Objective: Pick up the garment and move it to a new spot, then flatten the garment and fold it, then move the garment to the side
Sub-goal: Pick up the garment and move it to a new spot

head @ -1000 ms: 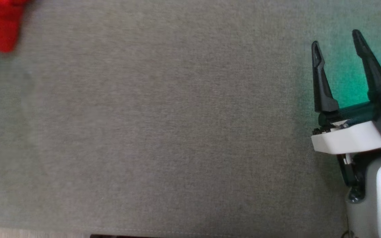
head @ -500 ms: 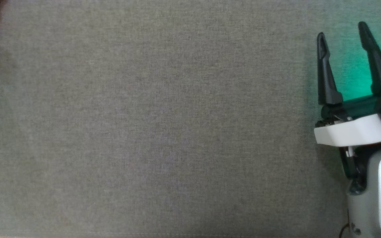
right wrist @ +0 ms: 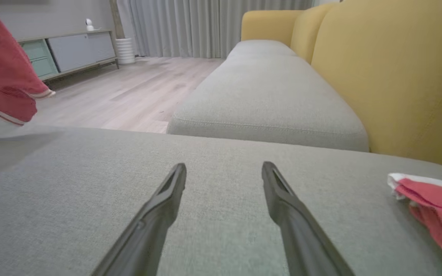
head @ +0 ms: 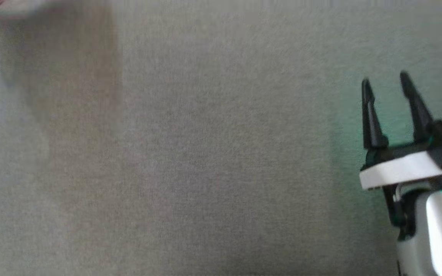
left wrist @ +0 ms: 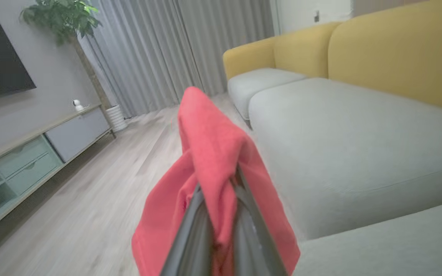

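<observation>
In the left wrist view my left gripper (left wrist: 219,184) is shut on the red garment (left wrist: 209,130). It holds the garment in the air beside the grey sofa seat (left wrist: 351,145), and the cloth drapes over both fingers and hides their tips. The right wrist view shows the same garment (right wrist: 2,76) hanging at the upper left, with a white-trimmed hem. My right gripper (head: 385,78) is open and holds nothing, low over the grey cushion (head: 205,153) at the right of the head view. Its fingers (right wrist: 159,207) stand spread above the fabric.
A second red cloth with white trim (right wrist: 436,199) lies on the cushion to the right of my right gripper. A yellow backrest (right wrist: 397,76) rises behind the seats. Beyond the cushion edge are wooden floor (right wrist: 129,92), a low TV cabinet (left wrist: 33,153), a plant and grey curtains.
The head camera has shifted. My left gripper has lifted the red garment out past the top-left corner of the head view, and a blurred shadow now lies there. The right gripper stays open.
</observation>
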### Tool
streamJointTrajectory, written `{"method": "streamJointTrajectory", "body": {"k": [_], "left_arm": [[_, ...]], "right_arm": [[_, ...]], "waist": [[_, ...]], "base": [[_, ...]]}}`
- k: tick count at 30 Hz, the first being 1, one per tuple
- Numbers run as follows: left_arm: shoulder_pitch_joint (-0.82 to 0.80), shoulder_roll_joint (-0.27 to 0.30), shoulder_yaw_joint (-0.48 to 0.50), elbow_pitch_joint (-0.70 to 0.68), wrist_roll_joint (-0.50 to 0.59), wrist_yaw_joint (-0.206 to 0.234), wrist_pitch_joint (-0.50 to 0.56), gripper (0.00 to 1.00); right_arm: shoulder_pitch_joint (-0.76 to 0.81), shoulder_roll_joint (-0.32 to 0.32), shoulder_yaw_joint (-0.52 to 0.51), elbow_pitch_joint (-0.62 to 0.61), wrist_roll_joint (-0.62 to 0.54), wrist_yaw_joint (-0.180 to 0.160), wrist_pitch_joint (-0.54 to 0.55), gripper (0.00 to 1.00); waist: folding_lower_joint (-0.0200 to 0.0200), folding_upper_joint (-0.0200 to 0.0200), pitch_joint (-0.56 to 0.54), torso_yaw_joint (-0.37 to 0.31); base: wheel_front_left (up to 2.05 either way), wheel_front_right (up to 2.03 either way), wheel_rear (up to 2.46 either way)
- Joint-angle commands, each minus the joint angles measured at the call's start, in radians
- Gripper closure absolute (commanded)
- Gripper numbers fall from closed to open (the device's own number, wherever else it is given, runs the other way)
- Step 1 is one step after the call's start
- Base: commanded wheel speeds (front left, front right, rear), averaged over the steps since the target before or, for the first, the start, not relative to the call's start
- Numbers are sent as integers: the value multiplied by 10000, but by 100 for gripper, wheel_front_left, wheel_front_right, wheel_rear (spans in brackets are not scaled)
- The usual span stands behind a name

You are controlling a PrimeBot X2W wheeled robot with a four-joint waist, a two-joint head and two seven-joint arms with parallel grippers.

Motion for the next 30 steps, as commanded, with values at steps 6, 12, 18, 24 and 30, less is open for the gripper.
{"method": "streamJointTrajectory", "body": {"k": [6, 12, 18, 24, 30], "left_arm": [[-23, -546, -278, -2119, -371, -40, 996, 100], [805, -1842, -613, -3761, -1124, 318, 1497, 100], [2065, -2660, -997, -4458, -1496, 828, 1519, 100], [3456, -2849, -1100, -3629, -1629, 1341, 1039, 100], [3791, -2245, -295, -1727, -1646, 1872, -12, 100]], "right_arm": [[686, -14, 269, 632, 710, -7, -547, 0], [1013, -14, 357, 1085, 1097, -7, -830, 0], [973, -14, 400, 1288, 1267, -7, -1015, 0], [623, -14, 516, 1555, 1396, -7, -1224, 0], [113, -14, 708, 1904, 1555, -7, -1515, 0]], "waist": [[3, -1, -2464, -916], [3, -1, -2878, -1418], [3, -1, -2597, -1752], [3, -1, -1876, -2177], [3, -1, -1119, -2641]], "base": [[0, 0, 0], [0, 0, 0], [0, 0, 0], [0, 0, 0], [0, 0, 0]]}}
